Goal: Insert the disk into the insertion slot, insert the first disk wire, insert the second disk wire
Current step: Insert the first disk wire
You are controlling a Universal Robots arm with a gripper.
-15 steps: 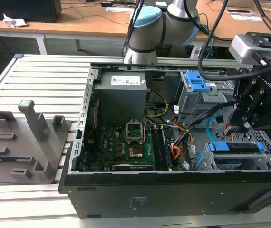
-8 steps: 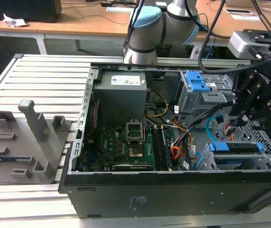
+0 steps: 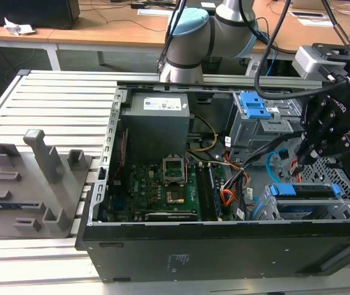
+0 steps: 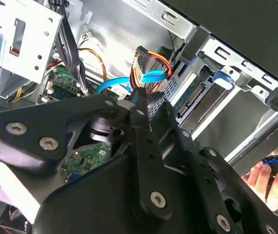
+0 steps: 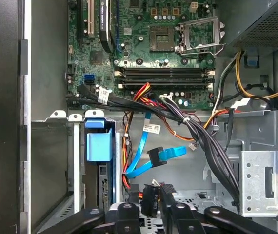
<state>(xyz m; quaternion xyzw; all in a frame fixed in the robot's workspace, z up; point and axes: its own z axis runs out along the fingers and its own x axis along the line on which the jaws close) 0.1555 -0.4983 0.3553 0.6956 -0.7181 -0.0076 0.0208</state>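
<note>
Slatted metal table (image 3: 52,92), office desks (image 3: 101,27) behind, open PC case (image 3: 224,246) lying on its side on the table. Gripper (image 3: 303,157) was down inside the case at the drive end.

In both wrist views the jaws stood half open and were closing on the black plug of the first wire (image 5: 148,201), to grip it by the plug body and not the leads, probably so the plug end stayed rigid and aimed. Its coloured leads (image 4: 151,58) ran on just past the fingertips.

Disk (image 3: 304,190) already sat in the slot (image 3: 347,212), just beside the jaws, blue carrier tab (image 5: 99,144) facing out. In the second wrist view its connector edge (image 4: 197,97) was exposed close beside the jaws, so the plug was near it but not seated as far as I could tell.

Second wire (image 5: 166,155) hung loose, curled just ahead of the jaws, dark plug free and touching nothing that I could see. It was not plugged in.

Motherboard (image 5: 168,44) lay well ahead of the jaws. A person's hand (image 4: 261,178) rested outside the case, well apart from the gripper.
</note>
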